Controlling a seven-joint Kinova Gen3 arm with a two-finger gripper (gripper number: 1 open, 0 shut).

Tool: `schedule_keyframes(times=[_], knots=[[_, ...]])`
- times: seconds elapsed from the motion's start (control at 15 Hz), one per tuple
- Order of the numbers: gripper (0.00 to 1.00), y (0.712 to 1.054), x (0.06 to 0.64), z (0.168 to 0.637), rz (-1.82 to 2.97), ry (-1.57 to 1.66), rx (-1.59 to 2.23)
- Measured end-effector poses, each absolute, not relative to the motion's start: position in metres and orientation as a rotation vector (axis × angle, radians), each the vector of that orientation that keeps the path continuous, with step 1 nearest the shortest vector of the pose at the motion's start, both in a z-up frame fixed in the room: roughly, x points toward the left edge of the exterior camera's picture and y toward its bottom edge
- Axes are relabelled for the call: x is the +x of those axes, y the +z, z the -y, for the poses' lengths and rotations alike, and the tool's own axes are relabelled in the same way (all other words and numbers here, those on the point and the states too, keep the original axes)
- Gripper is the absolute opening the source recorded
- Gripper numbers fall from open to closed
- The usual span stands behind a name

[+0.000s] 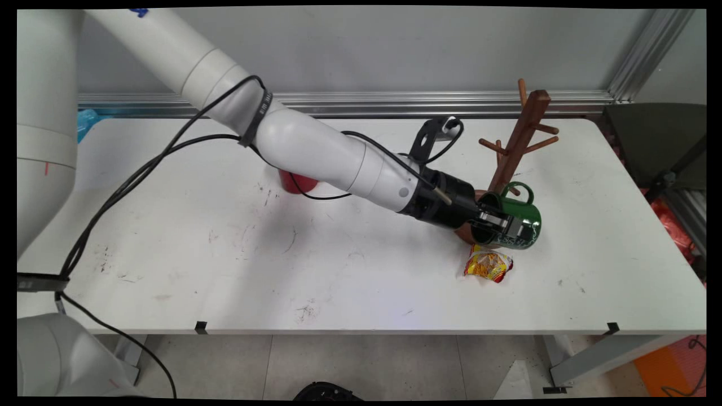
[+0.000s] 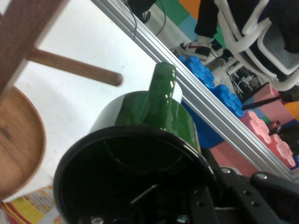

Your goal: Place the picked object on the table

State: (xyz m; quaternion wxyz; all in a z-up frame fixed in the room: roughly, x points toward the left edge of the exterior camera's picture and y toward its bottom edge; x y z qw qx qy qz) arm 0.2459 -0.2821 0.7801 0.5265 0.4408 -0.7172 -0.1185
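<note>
My gripper (image 1: 503,224) is shut on the rim of a dark green mug (image 1: 516,220), one finger inside and one outside. The mug is held in the air, tipped on its side, mouth toward the arm, handle (image 1: 522,190) up, near a wooden mug tree (image 1: 519,141). In the hand view the green mug (image 2: 140,186) fills the lower half with its handle (image 2: 161,93) pointing up. One peg (image 2: 74,67) of the mug tree crosses above it and the round wooden base (image 2: 18,140) sits at the left.
A yellow and red snack packet (image 1: 488,265) lies on the table just in front of the mug. A red cup (image 1: 296,182) stands half hidden behind the arm near the table's middle. Black cables hang from the arm on the left.
</note>
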Motion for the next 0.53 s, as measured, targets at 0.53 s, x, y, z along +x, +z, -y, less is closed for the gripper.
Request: schedule_keyframes(times=[0.53], knots=[[0.0,0.803,0.266,0.258,1.814,-0.247,1.048]])
